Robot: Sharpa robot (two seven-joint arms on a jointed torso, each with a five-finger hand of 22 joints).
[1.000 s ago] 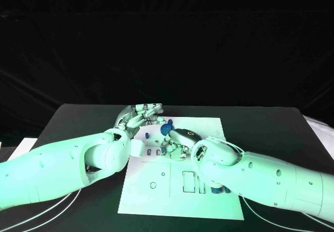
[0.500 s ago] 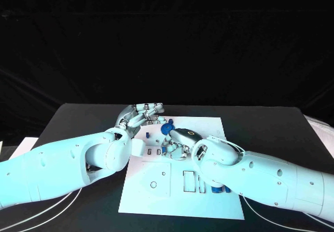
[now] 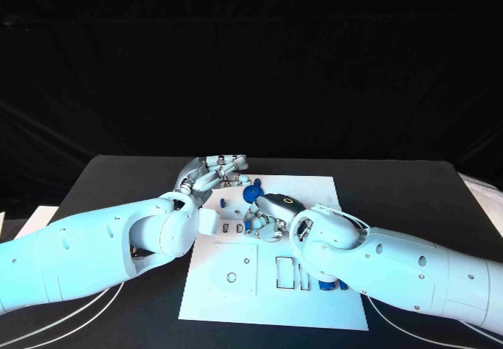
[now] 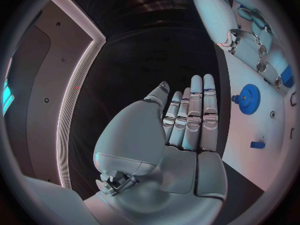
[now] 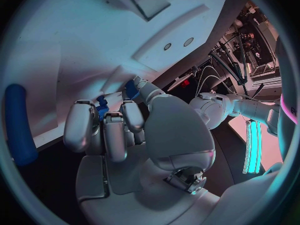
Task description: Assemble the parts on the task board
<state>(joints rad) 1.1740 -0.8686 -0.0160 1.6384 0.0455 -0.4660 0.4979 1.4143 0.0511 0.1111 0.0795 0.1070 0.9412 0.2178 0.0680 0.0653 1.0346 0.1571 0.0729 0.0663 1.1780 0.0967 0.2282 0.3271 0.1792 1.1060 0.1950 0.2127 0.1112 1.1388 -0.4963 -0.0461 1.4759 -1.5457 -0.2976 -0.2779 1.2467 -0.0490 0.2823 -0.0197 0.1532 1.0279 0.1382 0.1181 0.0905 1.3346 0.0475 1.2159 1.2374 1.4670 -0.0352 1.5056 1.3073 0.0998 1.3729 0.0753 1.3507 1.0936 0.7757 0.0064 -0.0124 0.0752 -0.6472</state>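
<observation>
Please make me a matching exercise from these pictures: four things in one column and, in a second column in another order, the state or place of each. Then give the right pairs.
Things:
1. left hand
2. right hand
3. blue gear
4. task board

States or places:
a. lies flat on the black table
b. fingers curled round a small blue part
c. fingers stretched out, holding nothing
d. toothed, lying on the board

Pairs: 1-c, 2-b, 3-d, 4-a
</observation>
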